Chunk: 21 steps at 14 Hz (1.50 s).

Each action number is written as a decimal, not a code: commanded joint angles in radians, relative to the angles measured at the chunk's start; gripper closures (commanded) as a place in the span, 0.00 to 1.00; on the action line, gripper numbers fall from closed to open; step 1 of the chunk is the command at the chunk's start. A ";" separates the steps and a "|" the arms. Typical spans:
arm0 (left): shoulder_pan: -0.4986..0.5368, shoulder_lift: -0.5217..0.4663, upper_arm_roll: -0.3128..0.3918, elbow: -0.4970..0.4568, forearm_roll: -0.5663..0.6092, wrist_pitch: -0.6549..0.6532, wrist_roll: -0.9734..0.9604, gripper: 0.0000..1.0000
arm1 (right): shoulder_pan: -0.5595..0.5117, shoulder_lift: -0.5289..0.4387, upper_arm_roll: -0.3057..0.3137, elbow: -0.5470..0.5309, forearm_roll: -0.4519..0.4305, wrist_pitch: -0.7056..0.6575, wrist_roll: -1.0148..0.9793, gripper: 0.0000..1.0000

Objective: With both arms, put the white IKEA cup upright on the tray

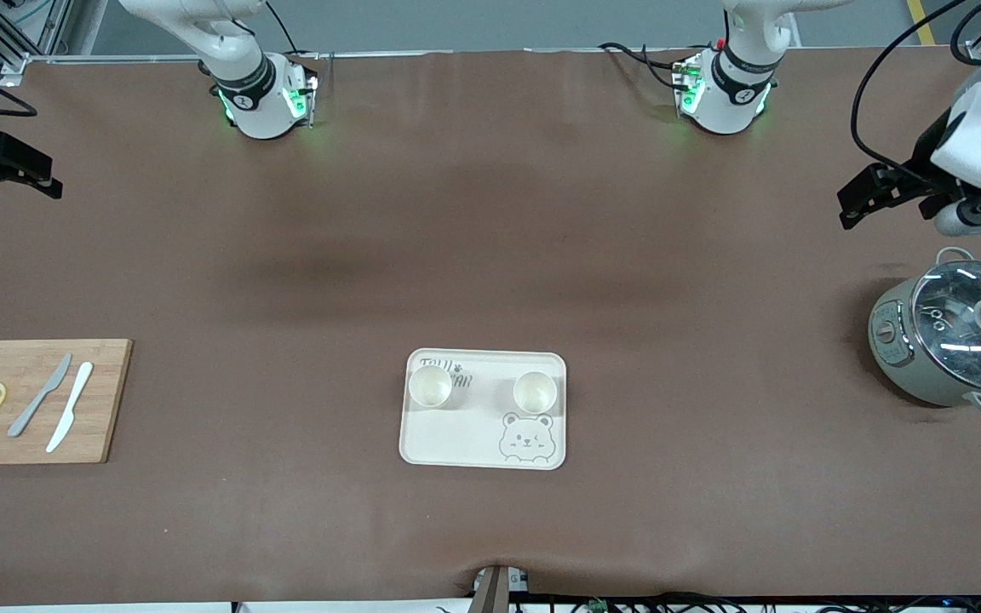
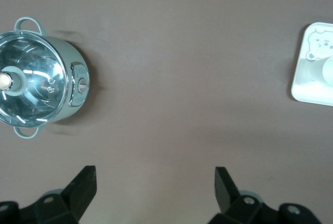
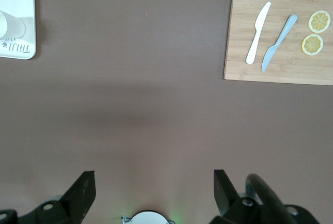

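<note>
two white cups (image 1: pixel 429 386) (image 1: pixel 535 392) stand upright on the tray (image 1: pixel 456 438), while the left gripper (image 1: pixel 869 197) and right gripper (image 1: pixel 9 168) hover released, empty, at the table's ends.

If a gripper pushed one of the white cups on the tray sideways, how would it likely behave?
The cup nearer the right arm's end looks small and thin-walled, so probably light and easily slid. The tray seems smooth, offering little grip. A push near the cup's rim might tip it; once on its side, it would probably roll.
</note>
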 commanded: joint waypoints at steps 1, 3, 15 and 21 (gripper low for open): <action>0.016 -0.106 0.005 -0.126 -0.051 0.052 0.027 0.00 | -0.008 -0.020 0.029 -0.022 -0.032 0.010 -0.009 0.00; 0.022 -0.131 0.005 -0.150 -0.054 0.050 0.032 0.00 | -0.008 -0.020 0.029 -0.018 -0.028 0.017 -0.009 0.00; 0.022 -0.128 0.006 -0.111 -0.052 -0.002 0.029 0.00 | -0.011 -0.020 0.029 -0.016 -0.018 0.017 -0.009 0.00; 0.022 -0.097 0.006 -0.087 -0.037 -0.005 0.034 0.00 | -0.011 -0.020 0.029 -0.016 -0.018 0.014 -0.007 0.00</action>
